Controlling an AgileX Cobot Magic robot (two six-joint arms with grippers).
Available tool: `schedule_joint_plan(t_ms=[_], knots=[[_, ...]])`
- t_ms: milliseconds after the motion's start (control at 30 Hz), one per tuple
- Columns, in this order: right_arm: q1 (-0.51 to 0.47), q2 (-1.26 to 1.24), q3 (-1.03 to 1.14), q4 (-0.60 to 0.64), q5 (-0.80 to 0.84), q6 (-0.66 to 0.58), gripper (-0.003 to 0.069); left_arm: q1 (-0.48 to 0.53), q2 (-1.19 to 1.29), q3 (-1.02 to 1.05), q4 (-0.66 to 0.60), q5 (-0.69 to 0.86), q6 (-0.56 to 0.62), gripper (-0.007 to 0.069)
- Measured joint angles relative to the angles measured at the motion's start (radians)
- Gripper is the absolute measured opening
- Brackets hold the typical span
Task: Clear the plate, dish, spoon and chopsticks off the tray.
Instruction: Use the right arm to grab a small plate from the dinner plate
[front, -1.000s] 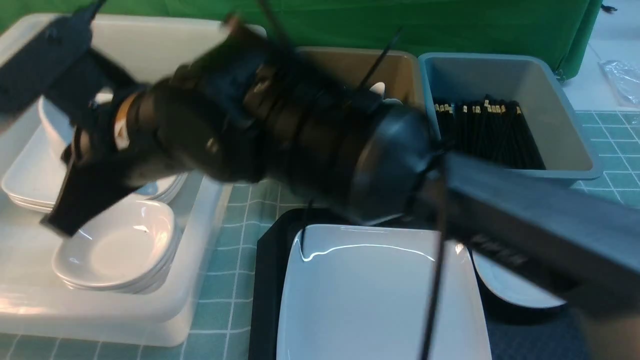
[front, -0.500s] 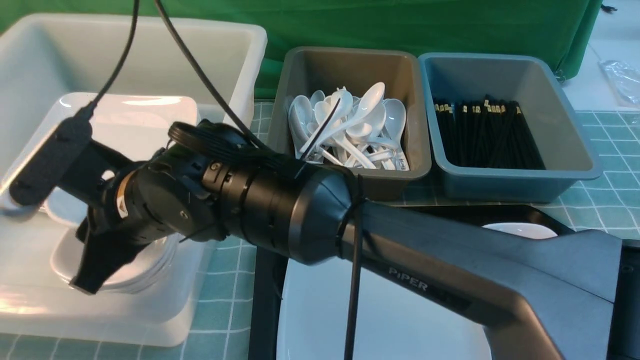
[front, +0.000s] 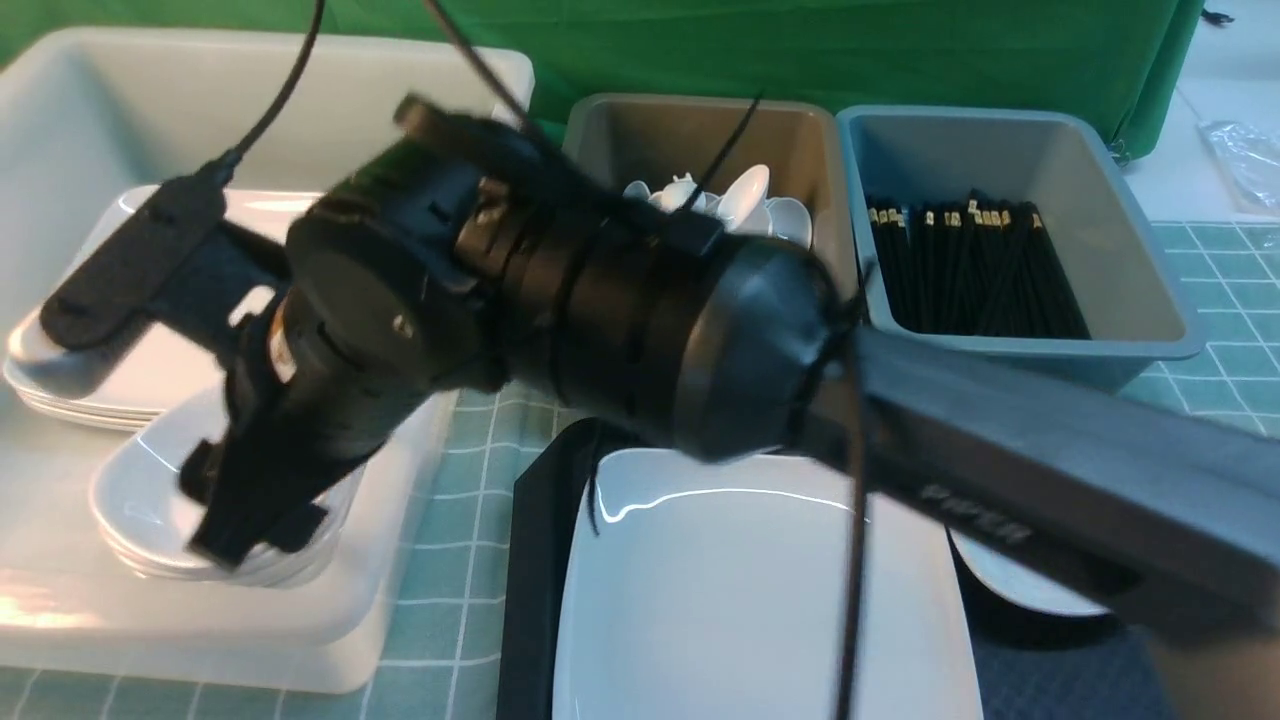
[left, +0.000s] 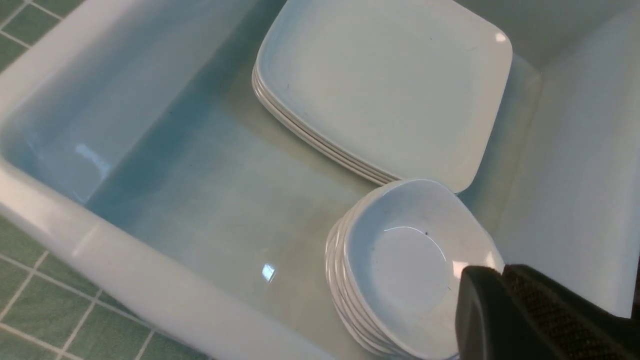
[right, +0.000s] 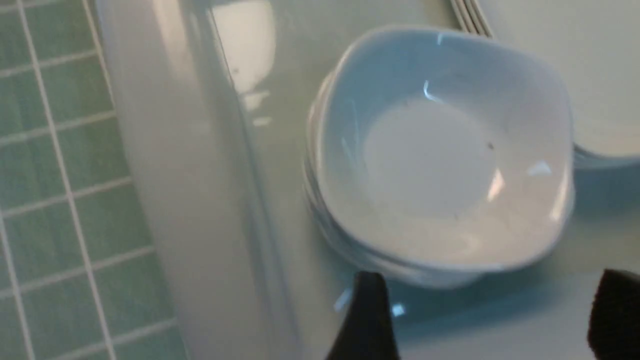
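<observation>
Front view, left of frame: right gripper (front: 245, 525) above stacked dishes (front: 140, 490) in white tub (front: 60, 620), jaws spread, empty; plate (front: 740, 600) lower centre on tray (front: 530, 580). Left gripper (left: 505, 310): jaws shut.

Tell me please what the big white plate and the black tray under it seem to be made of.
The plate looks like glazed ceramic or melamine, I cannot tell which: glossy white, with a bright curved reflection along its rim. The tray looks like black plastic, matt, throwing back almost no light.
</observation>
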Motion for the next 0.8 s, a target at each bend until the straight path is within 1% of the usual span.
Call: schedule_joint_plan(t_ms=[33,67,100,133,167,200,267,300,333,367,400,433,467,500,533,600,633,700,733,767,800], knots=[[0.000,-0.005,0.000,-0.012,0.024,0.007,0.0528,-0.002,0.000,0.000,-0.005,0.001,0.008,0.0013],[0.000,-0.032,0.000,-0.076,0.087,0.026,0.0477,-0.011,0.000,0.000,-0.021,0.003,0.026,0.0013],[-0.004,-0.086,0.000,-0.198,0.197,0.065,0.0359,-0.047,0.000,0.000,-0.057,0.007,0.063,0.0013],[-0.007,-0.093,0.000,-0.210,0.225,0.074,0.0323,-0.047,0.000,0.000,-0.061,0.007,0.063,0.0013],[-0.023,-0.139,0.007,-0.276,0.290,0.100,0.0211,-0.092,0.001,0.000,-0.084,0.007,0.090,0.0013],[-0.045,-0.178,0.026,-0.299,0.297,0.117,0.0134,-0.134,0.001,0.000,-0.096,0.007,0.113,0.0013],[-0.099,-0.251,0.084,-0.314,0.297,0.136,0.0065,-0.223,0.003,0.000,-0.099,0.010,0.146,0.0013],[-0.140,-0.302,0.127,-0.307,0.297,0.143,0.0046,-0.288,0.004,0.000,-0.089,0.012,0.164,0.0013],[-0.155,-0.320,0.148,-0.303,0.297,0.146,0.0041,-0.300,0.004,0.000,-0.086,0.014,0.164,0.0013],[-0.216,-0.389,0.243,-0.280,0.296,0.148,0.0031,-0.410,0.006,0.000,-0.043,0.026,0.171,0.0013],[-0.248,-0.414,0.299,-0.270,0.296,0.146,0.0030,-0.441,0.008,0.000,-0.025,0.033,0.171,0.0013],[-0.295,-0.471,0.389,-0.249,0.295,0.143,0.0029,-0.496,0.008,0.000,-0.005,0.043,0.172,0.0013],[-0.311,-0.479,0.420,-0.246,0.295,0.143,0.0030,-0.504,0.008,0.000,-0.001,0.045,0.172,0.0013],[-0.359,-0.529,0.518,-0.230,0.294,0.143,0.0034,-0.556,0.008,0.000,0.021,0.058,0.172,0.0013],[-0.407,-0.566,0.634,-0.218,0.288,0.143,0.0049,-0.590,0.008,0.000,0.034,0.068,0.172,0.0013],[-0.477,-0.607,0.761,-0.186,0.261,0.145,0.0099,-0.619,0.008,0.000,0.040,0.076,0.168,0.0013],[-0.519,-0.621,0.849,-0.164,0.227,0.146,0.0155,-0.632,0.008,0.000,0.042,0.077,0.162,0.0013],[-0.565,-0.632,0.966,-0.133,0.144,0.146,0.0269,-0.638,0.008,0.000,0.044,0.079,0.154,0.0013],[-0.569,-0.632,0.978,-0.133,0.132,0.146,0.0283,-0.638,0.008,0.000,0.046,0.079,0.155,0.0013],[-0.591,-0.632,1.065,-0.123,0.044,0.146,0.0377,-0.639,0.008,0.000,0.048,0.079,0.152,0.0013],[-0.594,-0.631,1.085,-0.120,0.004,0.146,0.0414,-0.639,0.008,0.000,0.050,0.079,0.150,0.0013]])
